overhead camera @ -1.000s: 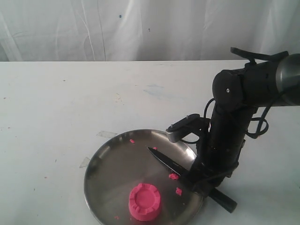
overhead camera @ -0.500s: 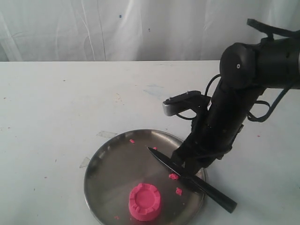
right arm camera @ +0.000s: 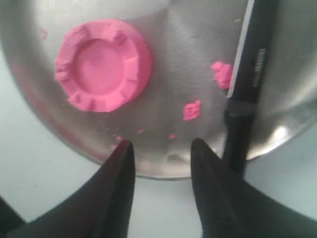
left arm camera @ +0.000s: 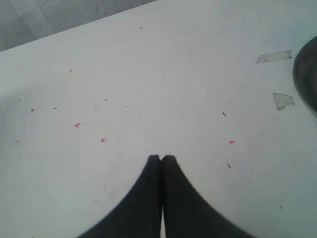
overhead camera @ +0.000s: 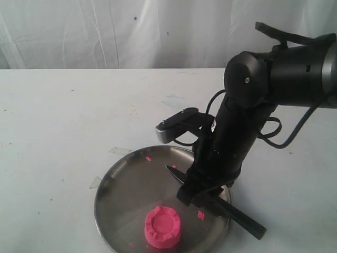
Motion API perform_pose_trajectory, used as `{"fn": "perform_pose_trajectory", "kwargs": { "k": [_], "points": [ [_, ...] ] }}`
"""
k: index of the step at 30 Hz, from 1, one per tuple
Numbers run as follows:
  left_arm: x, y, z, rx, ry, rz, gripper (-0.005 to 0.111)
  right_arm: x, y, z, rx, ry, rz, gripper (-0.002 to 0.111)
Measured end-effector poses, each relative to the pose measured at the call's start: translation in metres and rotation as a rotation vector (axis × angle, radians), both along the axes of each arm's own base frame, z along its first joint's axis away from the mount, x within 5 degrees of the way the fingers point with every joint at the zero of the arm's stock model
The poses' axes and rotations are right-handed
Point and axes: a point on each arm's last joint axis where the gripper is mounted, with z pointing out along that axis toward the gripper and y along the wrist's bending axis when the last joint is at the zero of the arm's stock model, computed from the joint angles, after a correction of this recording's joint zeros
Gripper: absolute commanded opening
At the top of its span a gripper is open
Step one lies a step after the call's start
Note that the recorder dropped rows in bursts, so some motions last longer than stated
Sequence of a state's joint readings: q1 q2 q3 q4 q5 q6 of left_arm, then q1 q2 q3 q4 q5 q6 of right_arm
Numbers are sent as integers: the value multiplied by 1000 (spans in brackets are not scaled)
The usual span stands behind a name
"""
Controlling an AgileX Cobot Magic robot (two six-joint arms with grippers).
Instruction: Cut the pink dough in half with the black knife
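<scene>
The pink dough is one whole round puck with a notched rim, near the front of the round steel plate. The black knife lies across the plate's right side, its tip toward the plate's middle and its handle out over the rim onto the table. My right gripper hangs open just above the plate, over the knife's middle in the exterior view, with nothing between its fingers. The knife lies just beside one finger. My left gripper is shut and empty above bare table.
Pink crumbs lie on the plate beside the knife, and tiny ones dot the white table. Two tape scraps sit beside the plate's rim. A white curtain closes off the back.
My right arm has risen from low over the knife's handle and swung left over the plate. The knife and the dough have not moved.
</scene>
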State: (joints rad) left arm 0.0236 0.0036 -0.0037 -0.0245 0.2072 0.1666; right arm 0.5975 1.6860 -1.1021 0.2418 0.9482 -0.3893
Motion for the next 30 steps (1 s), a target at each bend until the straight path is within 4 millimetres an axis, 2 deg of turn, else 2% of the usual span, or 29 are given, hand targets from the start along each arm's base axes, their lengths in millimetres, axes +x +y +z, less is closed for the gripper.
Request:
{"fn": "perform_pose_trajectory", "kwargs": {
  "k": [2, 5, 9, 12, 15, 17, 20, 28, 30],
  "points": [
    [0, 0, 0, 0, 0, 0, 0, 11, -12, 0, -11, -30, -57, 35],
    [0, 0, 0, 0, 0, 0, 0, 31, -42, 0, -11, -44, -191, 35],
    [0, 0, 0, 0, 0, 0, 0, 57, -106, 3, 74, 7, -465, 35],
    [0, 0, 0, 0, 0, 0, 0, 60, -143, 9, 251, 134, -567, 35],
    [0, 0, 0, 0, 0, 0, 0, 58, -144, 21, 492, 191, -493, 35],
    [0, 0, 0, 0, 0, 0, 0, 58, -140, 28, 570, 177, -460, 35],
    [0, 0, 0, 0, 0, 0, 0, 52, -136, 25, 531, 181, -419, 35],
    [0, 0, 0, 0, 0, 0, 0, 42, -143, -14, 364, 122, -490, 35],
    [0, 0, 0, 0, 0, 0, 0, 39, -143, -19, 352, 117, -502, 39]
  ]
}}
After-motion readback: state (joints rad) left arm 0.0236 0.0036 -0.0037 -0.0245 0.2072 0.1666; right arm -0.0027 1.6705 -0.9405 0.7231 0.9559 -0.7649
